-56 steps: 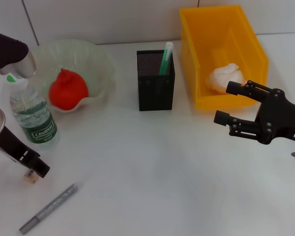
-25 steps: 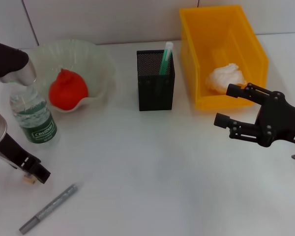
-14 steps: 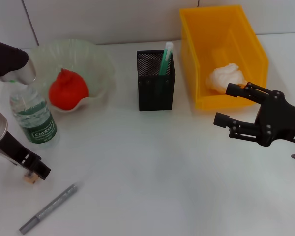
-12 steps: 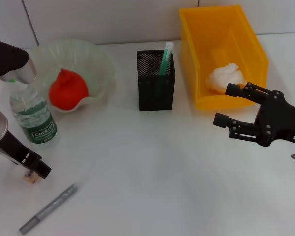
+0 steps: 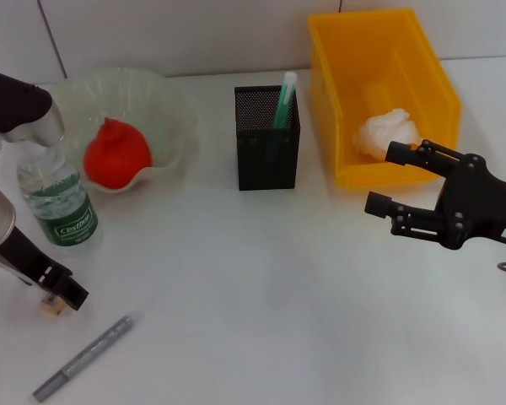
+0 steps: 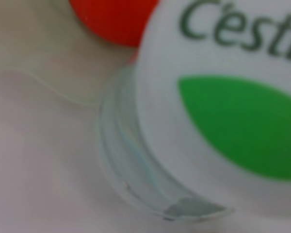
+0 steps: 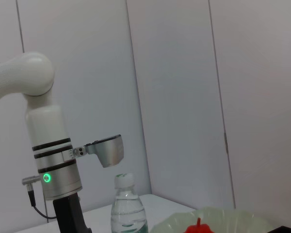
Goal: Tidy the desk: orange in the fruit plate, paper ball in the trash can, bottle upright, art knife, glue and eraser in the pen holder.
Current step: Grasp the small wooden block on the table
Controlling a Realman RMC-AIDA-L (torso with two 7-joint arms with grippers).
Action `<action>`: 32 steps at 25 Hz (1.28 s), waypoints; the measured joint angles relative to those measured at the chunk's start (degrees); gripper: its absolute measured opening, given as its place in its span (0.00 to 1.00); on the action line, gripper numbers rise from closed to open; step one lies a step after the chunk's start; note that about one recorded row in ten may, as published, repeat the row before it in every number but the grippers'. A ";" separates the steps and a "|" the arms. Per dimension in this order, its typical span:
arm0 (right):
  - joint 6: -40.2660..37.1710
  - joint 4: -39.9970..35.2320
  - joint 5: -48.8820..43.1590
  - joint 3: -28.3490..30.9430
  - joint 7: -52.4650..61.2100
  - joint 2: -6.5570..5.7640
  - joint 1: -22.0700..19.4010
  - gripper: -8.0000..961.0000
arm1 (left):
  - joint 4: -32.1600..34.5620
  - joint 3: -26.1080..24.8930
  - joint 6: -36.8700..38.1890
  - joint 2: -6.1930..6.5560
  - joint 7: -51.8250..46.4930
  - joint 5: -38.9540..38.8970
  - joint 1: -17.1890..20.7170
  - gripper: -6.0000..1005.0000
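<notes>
Only the left wrist view shows the bottle (image 6: 218, 121) cap up close; left gripper (image 5: 59, 295) fingers' state unclear over the eraser (image 5: 49, 305), right gripper (image 5: 386, 179) spread, idle at three o'clock.

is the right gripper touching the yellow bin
Cannot tell. In the head view the right gripper overlaps the yellow bin's front wall, showing no plain contact or gap.

Orange (image 5: 115, 153) in plate (image 5: 170, 101); bottle (image 5: 57, 201) upright; paper ball (image 5: 386, 132) in bin (image 5: 324, 51).
</notes>
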 joint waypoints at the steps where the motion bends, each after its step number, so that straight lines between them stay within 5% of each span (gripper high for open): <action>1: 0.00 0.00 0.00 0.00 0.00 0.00 0.00 0.87 | -0.07 0.00 0.00 0.00 -0.02 0.00 0.00 0.76; 24: -0.08 0.00 0.01 0.20 0.00 0.00 0.17 0.87 | -0.17 2.06 0.53 -0.05 -0.49 0.09 -0.15 0.75; 32: -0.13 0.00 0.00 0.20 0.00 0.00 0.13 0.87 | -0.17 2.11 0.43 -0.09 -0.76 0.09 -0.13 0.65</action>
